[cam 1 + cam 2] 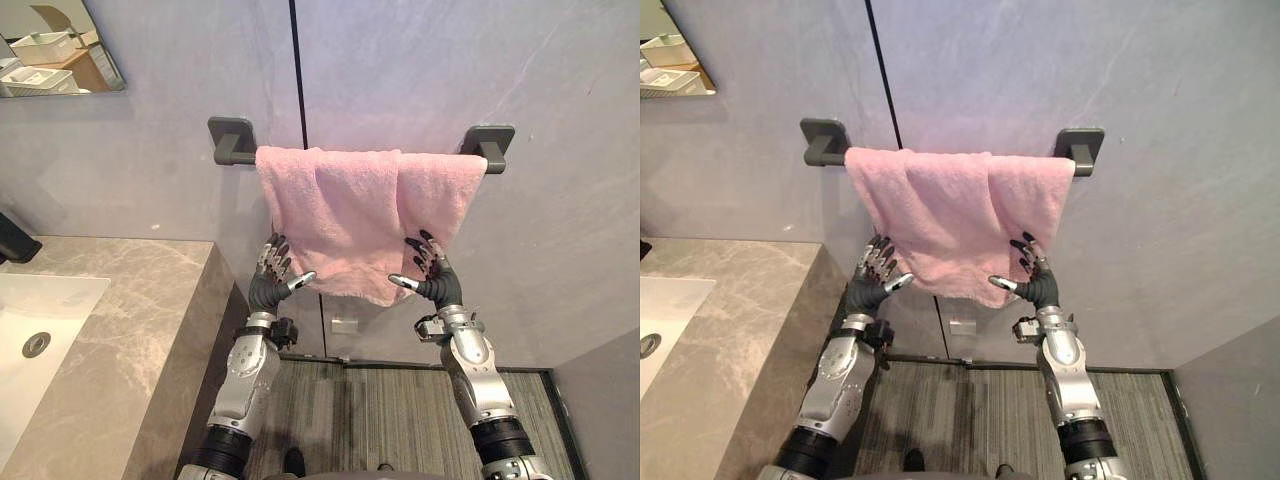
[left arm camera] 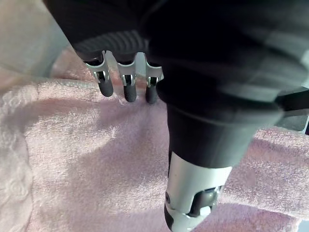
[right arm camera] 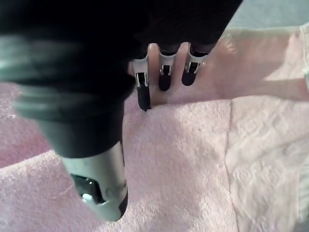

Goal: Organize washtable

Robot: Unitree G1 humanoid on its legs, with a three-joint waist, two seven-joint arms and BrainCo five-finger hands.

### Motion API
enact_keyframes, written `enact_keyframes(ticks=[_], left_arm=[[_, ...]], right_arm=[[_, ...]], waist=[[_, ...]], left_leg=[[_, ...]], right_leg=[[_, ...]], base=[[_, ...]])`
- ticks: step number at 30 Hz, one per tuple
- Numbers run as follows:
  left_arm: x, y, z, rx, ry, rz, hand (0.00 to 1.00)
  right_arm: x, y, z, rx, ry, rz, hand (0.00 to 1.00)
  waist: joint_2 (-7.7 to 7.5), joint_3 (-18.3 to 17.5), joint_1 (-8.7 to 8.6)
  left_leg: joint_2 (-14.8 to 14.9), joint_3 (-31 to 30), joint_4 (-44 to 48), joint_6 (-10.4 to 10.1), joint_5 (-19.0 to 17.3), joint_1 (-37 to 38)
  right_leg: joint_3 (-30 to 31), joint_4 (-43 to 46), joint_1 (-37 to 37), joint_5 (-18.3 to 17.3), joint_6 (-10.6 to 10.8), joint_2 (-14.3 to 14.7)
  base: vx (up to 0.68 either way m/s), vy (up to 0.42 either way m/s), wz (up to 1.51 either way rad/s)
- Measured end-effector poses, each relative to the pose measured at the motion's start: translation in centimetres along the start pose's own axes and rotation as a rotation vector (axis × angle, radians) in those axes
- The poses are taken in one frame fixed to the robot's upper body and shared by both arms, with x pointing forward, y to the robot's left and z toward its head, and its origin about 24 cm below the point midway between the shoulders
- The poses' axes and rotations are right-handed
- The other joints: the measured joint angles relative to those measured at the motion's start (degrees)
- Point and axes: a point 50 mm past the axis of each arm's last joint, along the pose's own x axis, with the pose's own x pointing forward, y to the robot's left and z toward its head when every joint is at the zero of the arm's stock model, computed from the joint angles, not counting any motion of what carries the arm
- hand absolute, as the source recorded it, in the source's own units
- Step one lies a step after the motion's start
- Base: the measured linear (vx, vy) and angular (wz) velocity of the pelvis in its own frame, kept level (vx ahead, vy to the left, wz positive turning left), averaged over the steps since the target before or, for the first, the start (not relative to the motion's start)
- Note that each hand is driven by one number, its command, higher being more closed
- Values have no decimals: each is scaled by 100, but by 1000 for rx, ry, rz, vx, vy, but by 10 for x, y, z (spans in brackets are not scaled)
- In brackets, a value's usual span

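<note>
Against a grey bathroom wall beside the marble surface [image 1: 120,300], a rumpled pink terry towel [image 1: 360,210] hangs over a dark grey bar [image 1: 236,155]. The left hand [image 1: 268,285] and right hand [image 1: 437,285] meet its lower part with fingers straight and thumbs apart. Smoothing it evenly probably needs both hands working outward together.

A towel [image 1: 365,215] hangs over a wall rail [image 1: 232,143]. Below the rail, the left hand [image 1: 268,285] and right hand [image 1: 436,283] flank the towel's lower edge. A counter [image 1: 150,300] with a sink [image 1: 60,300] lies lower left of the rail.
</note>
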Motion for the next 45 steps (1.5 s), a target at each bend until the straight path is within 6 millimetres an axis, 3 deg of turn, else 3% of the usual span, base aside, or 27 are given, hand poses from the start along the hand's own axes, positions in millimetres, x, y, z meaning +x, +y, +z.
enact_keyframes(ticks=[9,18,25,31,34,38,45], left_arm=[[-7,12,4,-31,-25,64,0],[-35,32,2,-82,-24,161,0],[-57,40,-10,-87,35,195,0],[-77,42,-23,-84,102,219,0],[-87,46,-34,-80,154,243,0],[-105,53,-63,-46,305,284,0],[-142,63,-110,90,589,293,0]], right_arm=[[-6,-13,-3,49,5,-99,0],[-33,-24,-9,96,19,-216,0],[-63,-31,-25,116,92,-284,0],[-85,-31,-27,112,116,-294,0],[-98,-31,-35,106,166,-292,0],[-121,-29,-52,95,272,-296,0],[-160,-20,-105,74,565,-282,0]], waist=[[-115,21,-12],[-114,22,-10],[-112,25,-6],[-106,29,1],[-102,28,19],[-100,25,36],[-61,-16,65]], left_leg=[[-7,3,-2,0,-1,38],[-20,-18,-5,-2,-3,73],[-20,-18,-7,-5,-8,142],[-18,-11,-22,-5,-10,151],[-13,0,-6,-5,-11,158],[-4,32,-4,-7,-12,182],[10,108,-36,-31,-101,368]], right_leg=[[1,1,30,0,0,-5],[-20,2,38,-4,6,-16],[-22,-5,109,-9,12,-18],[-27,-2,115,-13,17,-23],[-39,-1,117,-13,17,-24],[-41,18,122,-19,23,-55],[-80,52,297,-129,71,-93]], base=[[0,0,0],[0,0,0],[0,0,0],[-17,-1,0],[0,0,0],[0,0,0],[-10,0,1]])
